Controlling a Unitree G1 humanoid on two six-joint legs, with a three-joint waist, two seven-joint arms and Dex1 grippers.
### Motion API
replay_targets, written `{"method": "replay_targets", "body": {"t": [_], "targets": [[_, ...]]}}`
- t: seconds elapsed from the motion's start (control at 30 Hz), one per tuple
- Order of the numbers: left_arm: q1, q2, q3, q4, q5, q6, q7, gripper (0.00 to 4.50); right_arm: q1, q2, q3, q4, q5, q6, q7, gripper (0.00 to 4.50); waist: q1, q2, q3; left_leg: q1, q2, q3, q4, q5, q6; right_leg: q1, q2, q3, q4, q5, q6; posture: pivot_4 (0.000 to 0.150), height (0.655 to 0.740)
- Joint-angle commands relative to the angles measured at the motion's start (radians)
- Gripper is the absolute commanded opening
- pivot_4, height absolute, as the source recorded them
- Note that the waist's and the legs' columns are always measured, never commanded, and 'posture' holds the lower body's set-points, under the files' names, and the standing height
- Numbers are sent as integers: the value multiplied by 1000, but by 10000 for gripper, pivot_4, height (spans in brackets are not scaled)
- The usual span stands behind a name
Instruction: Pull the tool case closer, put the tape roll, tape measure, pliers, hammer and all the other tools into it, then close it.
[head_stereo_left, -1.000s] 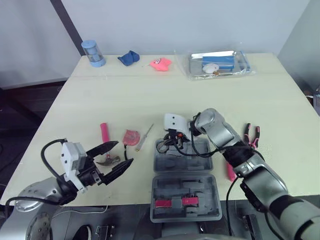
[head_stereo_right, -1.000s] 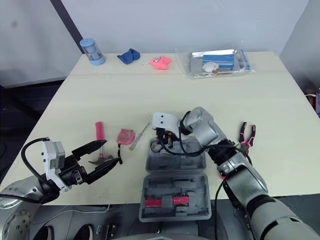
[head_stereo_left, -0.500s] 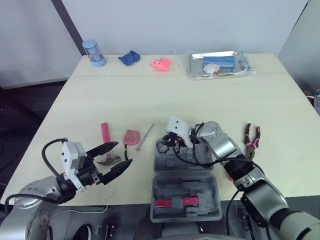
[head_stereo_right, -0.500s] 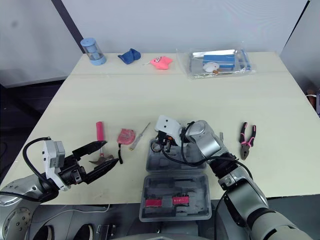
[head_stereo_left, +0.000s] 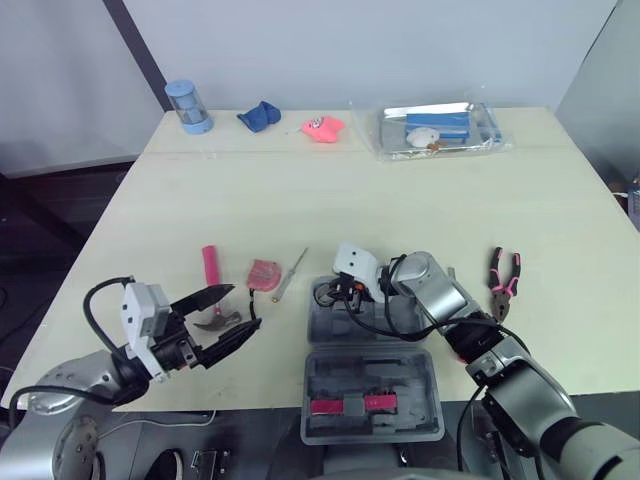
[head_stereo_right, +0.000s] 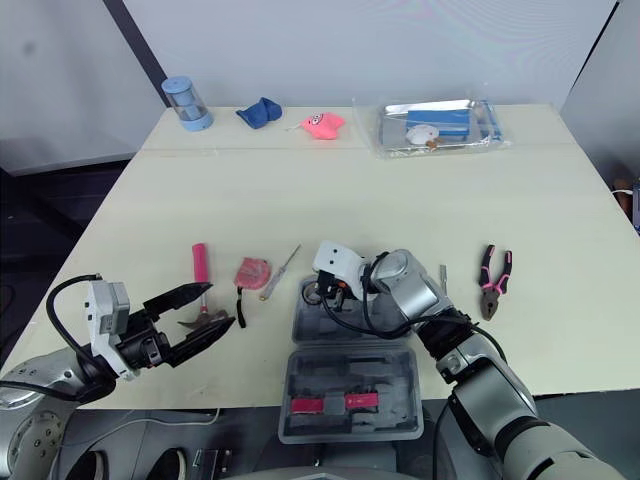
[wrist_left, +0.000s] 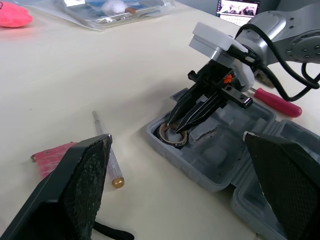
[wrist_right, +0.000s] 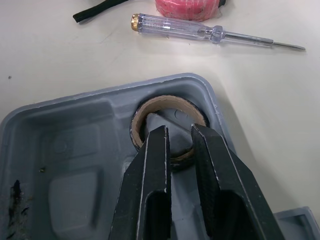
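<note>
The grey tool case (head_stereo_left: 330, 385) lies open at the table's front middle. My right gripper (head_stereo_left: 335, 293) reaches into its far-left round recess, shut on the rim of the brown tape roll (wrist_right: 170, 102), which sits in that recess. My left gripper (head_stereo_left: 247, 307) hovers wide open at the front left, near the hammer's head. The hammer (head_stereo_left: 209, 266) has a pink handle. A pink tape measure (head_stereo_left: 263, 272) and a clear screwdriver (head_stereo_left: 290, 274) lie left of the case. Pink-handled pliers (head_stereo_left: 503, 278) lie to its right. A red-handled screwdriver (wrist_left: 280, 100) rests beside the case, behind my right arm.
Along the far edge stand a blue cup (head_stereo_left: 187, 106), a blue cloth (head_stereo_left: 259, 115), a pink object (head_stereo_left: 321, 127) and a clear tray (head_stereo_left: 437, 128) with small items. The case's near half overhangs the table's front edge.
My right gripper has lowered, bringing the tape roll down into the case's corner recess. The left gripper has stayed almost still.
</note>
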Motion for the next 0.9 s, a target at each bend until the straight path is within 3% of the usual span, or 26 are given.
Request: {"method": "replay_targets", "body": {"t": [0.03,0.2,0.43,0.7,0.9], "targets": [[0,3,14,-4,2,-23,-12,45000,12,7,-65,-126,92,-9,24,7285,0,0,0,0,0,0,0,0,0,0,0,0,0,0,0,1500,7400],[-3,-13,43,15,-15,-27,0,45000,89,-37,-171,-304,193,-15,3,7285,2,0,0,0,0,0,0,0,0,0,0,0,0,0,0,1500,7400],[11,-29,108,94,-24,-36,3,45000,299,-200,-378,-512,316,-55,-24,7285,14,0,0,-1,0,0,0,0,0,0,0,0,-1,0,0,1500,7400],[68,-47,172,198,-5,-71,-4,45000,618,-373,-689,-603,476,-114,-8,7285,14,-1,0,-1,0,1,0,0,0,0,0,1,-1,0,0,1500,7400],[104,-47,203,282,17,-107,-18,45000,850,-454,-902,-565,561,-181,27,7285,17,-1,0,1,0,2,0,0,0,2,0,2,-1,0,0,1500,7400]]}}
